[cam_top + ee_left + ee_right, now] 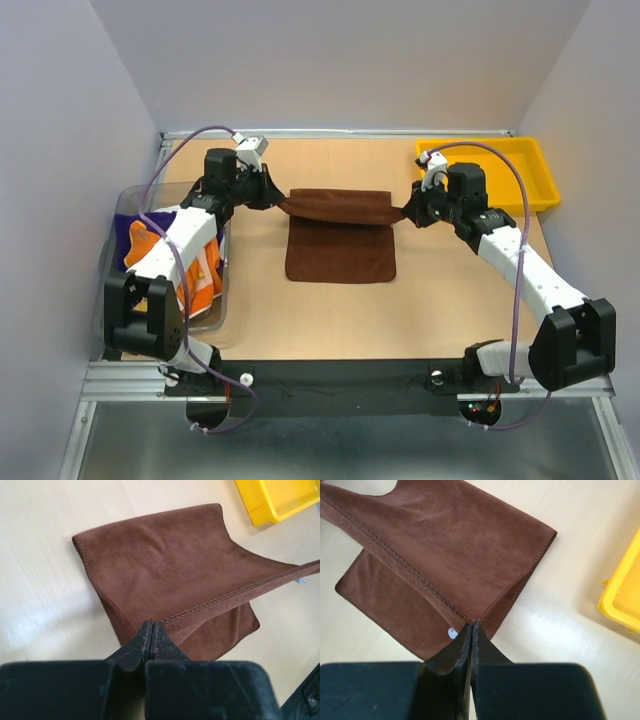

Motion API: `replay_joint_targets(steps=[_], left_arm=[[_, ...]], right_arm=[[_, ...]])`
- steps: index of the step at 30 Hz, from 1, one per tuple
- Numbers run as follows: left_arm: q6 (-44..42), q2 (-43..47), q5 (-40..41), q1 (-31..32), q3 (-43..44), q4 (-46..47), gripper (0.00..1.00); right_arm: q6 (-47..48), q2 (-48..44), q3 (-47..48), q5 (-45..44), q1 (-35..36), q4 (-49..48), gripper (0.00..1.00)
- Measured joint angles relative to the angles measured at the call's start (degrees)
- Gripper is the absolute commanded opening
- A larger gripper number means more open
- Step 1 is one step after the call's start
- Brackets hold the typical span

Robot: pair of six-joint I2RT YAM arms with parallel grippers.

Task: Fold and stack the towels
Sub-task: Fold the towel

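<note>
The soft, dark brown towel point(340, 235) sags between its pinched corners; the left gripper point(151, 630) and right gripper point(471, 630) each clench one, the best hold.

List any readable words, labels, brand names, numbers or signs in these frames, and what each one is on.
None can be read.
Brown towel: a small white tag shows near the right tool, too small to read.
Yellow tray: no marking visible.
Clear bin: no label visible.
Patterned towel in the bin: an orange-and-white pattern, no letters discernible.
</note>
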State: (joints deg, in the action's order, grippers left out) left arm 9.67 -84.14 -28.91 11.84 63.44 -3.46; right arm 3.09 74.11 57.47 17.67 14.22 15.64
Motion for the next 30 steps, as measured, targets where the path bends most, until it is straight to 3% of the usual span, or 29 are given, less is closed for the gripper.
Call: replay_joint_targets(steps=[11,24,27,30], left_arm=[[-0.42,3.76,0.48,1.27,-5.66,-1.97,0.0],[7.21,3.19,1.64,3.19,-20.92,2.36,0.0],[8.39,2.21,2.36,3.91,-21.59,3.43,0.14],[9.4,1.46,3.5,5.42,-22.56,4.02,0.32]], right_arm=[[-1.88,-0.09,-0.79,-0.37,-0.02,0.96,0.0],[-9.05,5.2,-7.58,1.81,0.0,4.31,0.01],[-10.95,7.91,-8.9,3.19,0.0,5.09,0.02],[-12.59,10.36,-10.05,3.8,-0.02,5.88,0.17]])
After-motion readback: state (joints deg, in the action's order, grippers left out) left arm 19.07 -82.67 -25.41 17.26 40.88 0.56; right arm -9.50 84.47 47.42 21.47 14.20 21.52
